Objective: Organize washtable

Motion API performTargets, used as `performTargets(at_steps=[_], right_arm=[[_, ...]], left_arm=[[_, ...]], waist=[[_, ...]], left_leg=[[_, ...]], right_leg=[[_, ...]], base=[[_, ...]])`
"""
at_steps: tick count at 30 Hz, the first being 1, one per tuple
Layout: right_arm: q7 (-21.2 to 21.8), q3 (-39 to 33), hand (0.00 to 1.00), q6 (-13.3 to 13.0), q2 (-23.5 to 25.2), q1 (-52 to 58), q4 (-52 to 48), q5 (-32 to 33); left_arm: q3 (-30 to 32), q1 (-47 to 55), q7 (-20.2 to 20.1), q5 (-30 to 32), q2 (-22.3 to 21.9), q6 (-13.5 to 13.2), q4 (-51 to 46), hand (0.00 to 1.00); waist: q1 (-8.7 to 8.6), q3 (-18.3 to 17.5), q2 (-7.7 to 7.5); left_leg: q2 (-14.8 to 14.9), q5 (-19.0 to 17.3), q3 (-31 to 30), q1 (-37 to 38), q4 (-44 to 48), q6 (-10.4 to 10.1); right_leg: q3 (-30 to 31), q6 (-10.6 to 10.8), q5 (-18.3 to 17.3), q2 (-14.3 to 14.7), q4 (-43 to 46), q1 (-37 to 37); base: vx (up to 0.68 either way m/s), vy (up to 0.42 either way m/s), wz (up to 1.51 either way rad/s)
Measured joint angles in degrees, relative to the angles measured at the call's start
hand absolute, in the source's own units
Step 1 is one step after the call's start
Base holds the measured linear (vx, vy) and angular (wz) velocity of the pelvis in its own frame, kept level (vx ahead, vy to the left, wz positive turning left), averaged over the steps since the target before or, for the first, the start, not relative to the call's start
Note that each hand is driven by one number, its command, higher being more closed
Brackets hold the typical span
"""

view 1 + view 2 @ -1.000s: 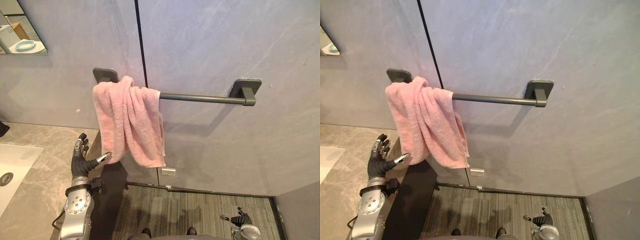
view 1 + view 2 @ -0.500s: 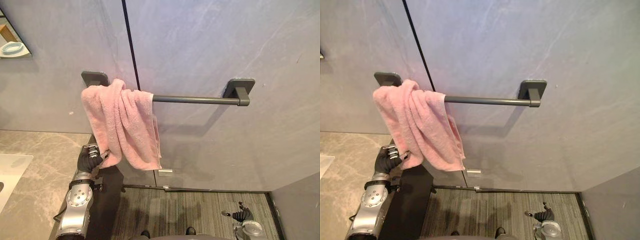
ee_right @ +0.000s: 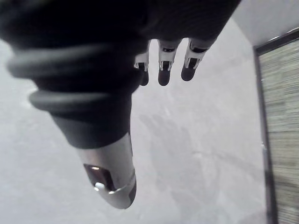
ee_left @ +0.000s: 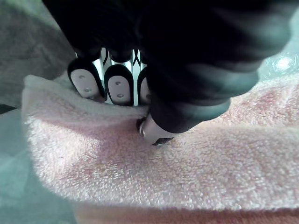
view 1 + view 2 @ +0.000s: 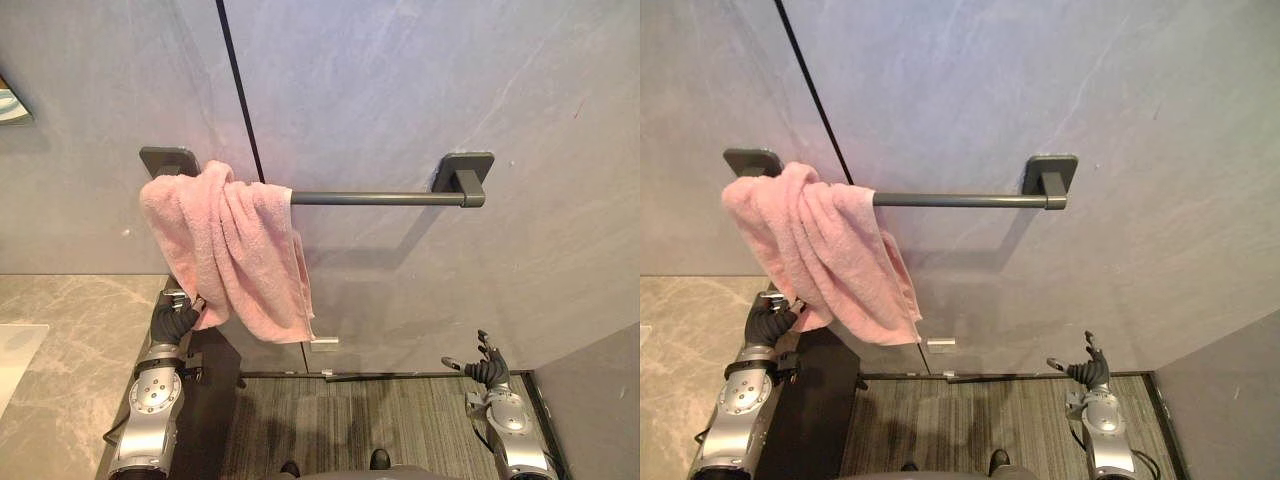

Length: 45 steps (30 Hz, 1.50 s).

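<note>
A pink towel [image 5: 232,245] hangs bunched over the left end of a dark grey rail [image 5: 375,197] on the grey wall. My left hand [image 5: 174,318] is at the towel's lower left edge, and its fingers [image 4: 117,84] and thumb are curled into a fold of the cloth [image 4: 154,168]. Low at the right, over the floor, my right hand [image 5: 484,366] is held up with straight fingers [image 3: 161,70] and nothing in it.
A beige marble counter [image 5: 60,340] runs along the left, with a dark cabinet side [image 5: 212,400] below its edge. A white basin's corner [image 5: 15,345] shows at far left. Striped grey flooring [image 5: 370,425] lies under the rail, and a grey wall [image 5: 600,400] stands at right.
My left hand rose to the towel's lower edge and curled shut on the cloth. The right hand has come up higher at the lower right. The camera has turned right.
</note>
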Motion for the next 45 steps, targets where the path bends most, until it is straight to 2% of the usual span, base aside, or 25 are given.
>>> performTargets(at_steps=[10, 14, 18, 29, 31, 38, 45], right_arm=[[8.16, 8.45, 0.0, -2.5, -2.14, 2.59, -14.39, 4.1], [11.1, 10.86, 0.0, -2.78, -2.24, 2.6, -17.47, 6.27], [13.26, 13.6, 0.0, -2.79, -2.7, 2.48, -18.24, 8.35], [13.52, 18.64, 0.0, -2.8, -2.38, -1.88, -17.59, 12.19], [13.41, 19.26, 0.0, -2.8, -2.24, -2.84, -16.04, 12.64], [13.0, 19.71, 0.0, -2.72, -0.85, -5.5, -13.05, 13.23], [12.11, 19.86, 0.0, -2.63, -0.1, -8.05, -10.14, 15.09]], left_arm=[[0.02, 0.11, -0.1, 0.1, -1.3, -0.28, -3.71, 1.0], [0.04, 0.11, -0.17, 0.15, -1.5, -1.17, -4.93, 1.0], [0.07, 0.04, -0.34, 0.17, -4.04, -1.3, -5.44, 1.0], [-1.3, 0.04, -1.44, -0.09, -6.55, -1.38, -5.54, 1.0], [-1.73, 0.04, -1.46, -0.19, -7.59, -1.4, -5.54, 1.0], [-3.04, 0.2, -2.07, -0.75, -7.91, -1.43, -5.48, 1.0], [-3.14, 0.45, -2.59, -1.43, -9.21, -1.5, -5.4, 1.0]], waist=[[0.13, 0.03, -0.21], [0.16, 0.04, -0.2], [0.21, 0.04, -0.23], [0.7, 0.05, -0.33], [1.48, 0.03, -0.38], [1.92, -0.06, -0.96], [3.09, -0.13, -1.2]], left_leg=[[0.02, -0.46, 0.65, -0.08, 0.41, 0.42], [0.12, -1.32, 1.19, -0.24, 1.52, 0.46], [-0.01, -1.44, 1.28, -0.25, 1.54, 0.58], [0.02, -1.43, 0.56, -1.17, 2.11, 0.59], [0.03, -1.42, 0.12, -1.33, 2.23, 0.59], [0.01, -1.4, -1.59, -2.52, 3.11, 0.59], [0.02, -1.29, -2.34, -3.04, 3.52, 0.51]], right_leg=[[1.16, 0.01, 0.01, 0.02, 0.0, -0.4], [1.8, 0.01, 0.0, 0.07, 0.01, -0.32], [1.99, 0.01, 0.0, -0.02, 0.01, -0.39], [1.47, 0.02, 0.0, -0.06, 0.01, -0.75], [1.11, 0.01, -0.01, -0.05, 0.01, -0.67], [-0.17, 0.0, -0.01, -0.1, 0.02, -0.64], [-0.85, -0.03, 0.01, -0.08, 0.02, -0.63]], base=[[-0.03, -0.002, -0.05], [-0.02, 0.003, -0.09], [0.0, 0.001, -0.01], [-0.03, -0.007, 0.03], [-0.02, -0.01, 0.08], [-0.04, -0.01, 0.11], [-0.03, -0.006, 0.05]])
